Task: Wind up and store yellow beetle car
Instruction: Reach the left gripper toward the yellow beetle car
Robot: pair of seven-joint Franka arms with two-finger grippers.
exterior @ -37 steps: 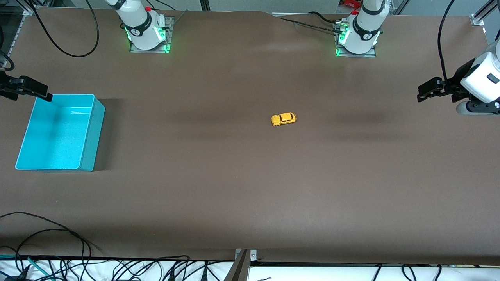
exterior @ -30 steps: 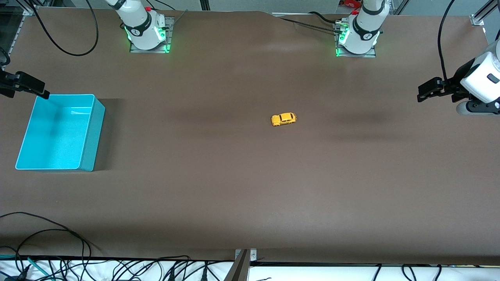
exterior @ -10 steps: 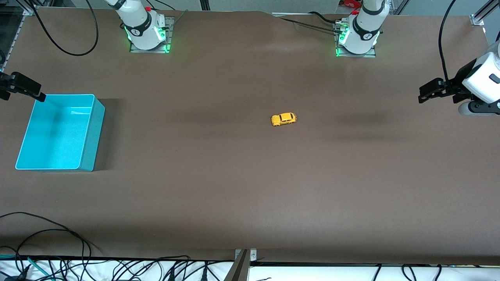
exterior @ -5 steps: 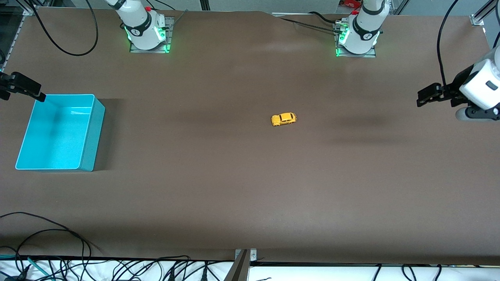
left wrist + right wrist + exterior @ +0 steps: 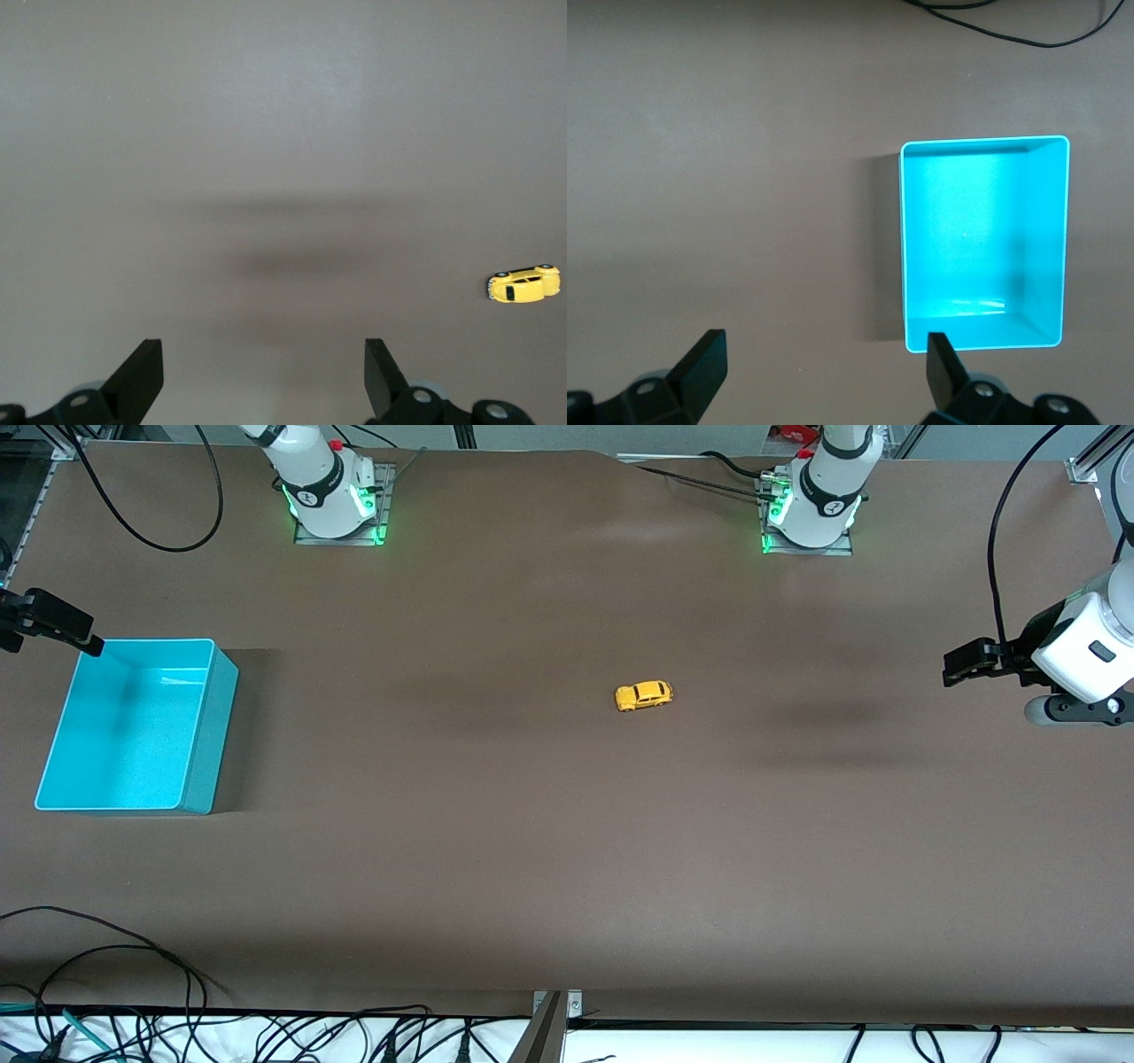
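The yellow beetle car (image 5: pixel 644 695) stands on its wheels near the middle of the brown table; it also shows small at the edge of the left wrist view, car (image 5: pixel 524 283). My left gripper (image 5: pixel 961 665) hangs open and empty over the table toward the left arm's end, well apart from the car. In its own view the left gripper (image 5: pixel 263 376) has bare table between its wide-set fingers. My right gripper (image 5: pixel 58 631) hangs open and empty over the table by the bin's corner, at the right arm's end; its own view shows the right gripper (image 5: pixel 824 367) above bare table.
An empty turquoise bin (image 5: pixel 199 726) sits at the right arm's end, also seen as the bin (image 5: pixel 1059 239) in the right wrist view. Loose cables (image 5: pixel 133 974) lie along the table's edge nearest the camera. The two arm bases (image 5: pixel 332 500) stand along the edge farthest from the camera.
The left arm has shifted lower in the front view, with its gripper moving slightly toward the car. The right gripper drew back a little from the bin earlier and holds still now. The car has not moved.
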